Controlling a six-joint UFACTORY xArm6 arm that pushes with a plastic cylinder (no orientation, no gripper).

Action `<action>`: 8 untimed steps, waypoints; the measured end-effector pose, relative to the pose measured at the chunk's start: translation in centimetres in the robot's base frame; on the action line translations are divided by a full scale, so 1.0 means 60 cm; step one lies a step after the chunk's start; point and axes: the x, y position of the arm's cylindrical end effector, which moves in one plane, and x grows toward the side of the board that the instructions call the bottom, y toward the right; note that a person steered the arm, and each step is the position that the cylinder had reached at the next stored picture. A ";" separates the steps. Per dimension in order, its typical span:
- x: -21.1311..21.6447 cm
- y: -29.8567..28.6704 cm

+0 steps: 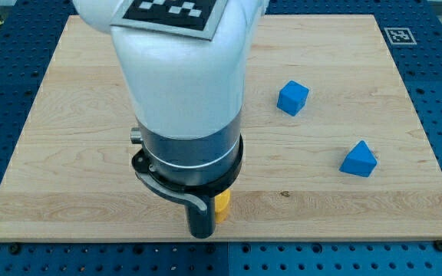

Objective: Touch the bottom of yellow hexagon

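Yellow block (222, 205): near the board's bottom edge, mostly hidden behind my arm; its shape cannot be made out.
My tip (201, 234): dark rod end just at the view's left of the yellow block, seemingly touching its lower side; it is a bare rod, holding nothing.
Blue cube (292, 98): well apart, toward the view's upper right.
Blue triangular block (358, 159): right of centre, below the cube.
Wooden board (67, 138): carries all blocks.

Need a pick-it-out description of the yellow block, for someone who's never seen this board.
Start at the wooden board and follow the big white arm down to the bottom edge. The small yellow block peeks out beside the dark rod; my tip sits just below-left. It's the only yellow piece visible now; the others in view are blue.
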 end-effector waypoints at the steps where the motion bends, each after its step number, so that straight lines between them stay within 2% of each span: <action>1: 0.000 -0.014; 4: -0.015 -0.183; 5: -0.071 -0.207; 8: -0.086 -0.244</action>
